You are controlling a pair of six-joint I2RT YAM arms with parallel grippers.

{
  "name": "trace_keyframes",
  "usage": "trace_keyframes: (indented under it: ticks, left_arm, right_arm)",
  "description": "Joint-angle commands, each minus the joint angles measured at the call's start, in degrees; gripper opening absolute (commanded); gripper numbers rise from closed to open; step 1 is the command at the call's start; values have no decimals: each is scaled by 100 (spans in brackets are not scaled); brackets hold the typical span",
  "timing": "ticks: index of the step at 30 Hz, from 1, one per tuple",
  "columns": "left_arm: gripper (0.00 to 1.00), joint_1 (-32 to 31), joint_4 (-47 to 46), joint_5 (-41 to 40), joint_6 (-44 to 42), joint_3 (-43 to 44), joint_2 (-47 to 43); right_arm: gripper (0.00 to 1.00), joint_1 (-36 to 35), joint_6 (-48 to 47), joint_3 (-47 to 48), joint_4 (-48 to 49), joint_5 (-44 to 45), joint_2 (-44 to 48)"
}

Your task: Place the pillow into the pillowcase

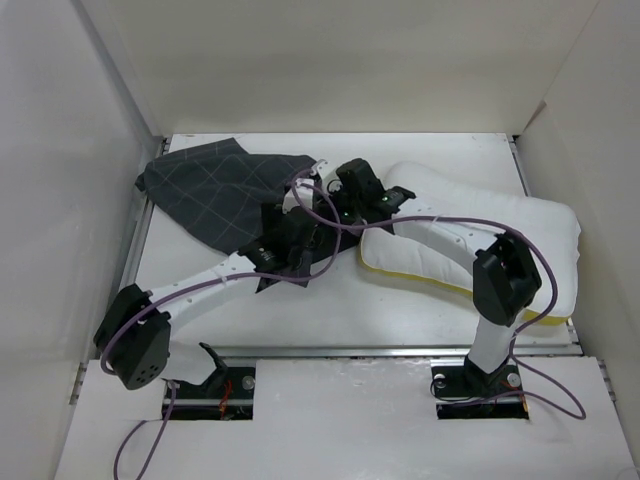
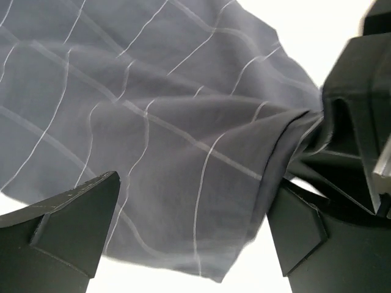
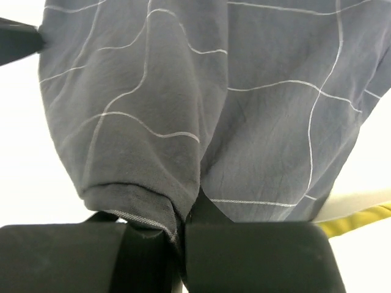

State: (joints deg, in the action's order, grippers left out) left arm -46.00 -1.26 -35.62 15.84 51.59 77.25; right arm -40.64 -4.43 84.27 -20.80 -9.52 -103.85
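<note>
On the left, I see the pillowcase lying crumpled at the far left of the table. My left pincer is spread wide over the cloth, one finger to each side, and I cannot tell whether either finger touches it. Just right of that, my right pincer is pressed together on a bunched fold of the pillowcase, and the pillow lies on the right of the table, outside the pillowcase.
</note>
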Motion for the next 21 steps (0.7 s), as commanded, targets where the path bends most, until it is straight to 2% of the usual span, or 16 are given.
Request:
trace_keyframes:
  ticks: [1,5,8,9,10,11,12,13,15,17,20,21]
  left_arm:
    - [100,99,-1217,291,-607,-289,78]
    - [100,266,-2262,1257,-1380,-484,132]
    - [100,336,-2485,1951,-1846,-554,132]
    - [97,337,-2572,2066,-1847,-554,132]
    - [91,389,-2642,2285,-1934,-554,184]
    - [81,390,-2643,2687,-2144,-554,289]
    - [70,390,-2643,2744,-2146,-449,369]
    - [52,451,-2643,2796,-2242,-370,465]
    - [29,451,-2459,3007,-2348,-38,754]
    - [0,504,-2274,3086,-2426,148,922]
    - [0,504,-2134,2860,-2271,324,1055]
    - [0,591,-2133,2545,-2139,325,951]
  right_arm:
    - [0,39,135,318,-162,-936,67]
    - [0,92,135,388,-214,-1333,120]
    - [0,153,135,388,-328,-1412,120]
    - [0,153,135,388,-329,-1465,120]
    - [0,223,135,388,-329,-1517,120]
    - [0,223,135,388,-329,-1518,120]
    - [0,223,135,388,-329,-1614,120]
    - [0,276,83,388,-329,-1736,120]
    - [0,276,30,388,-329,-1738,120]
    - [0,276,30,388,-329,-1756,120]
    - [0,381,30,388,-381,-1555,120]
    - [10,382,90,388,-381,-1440,120]
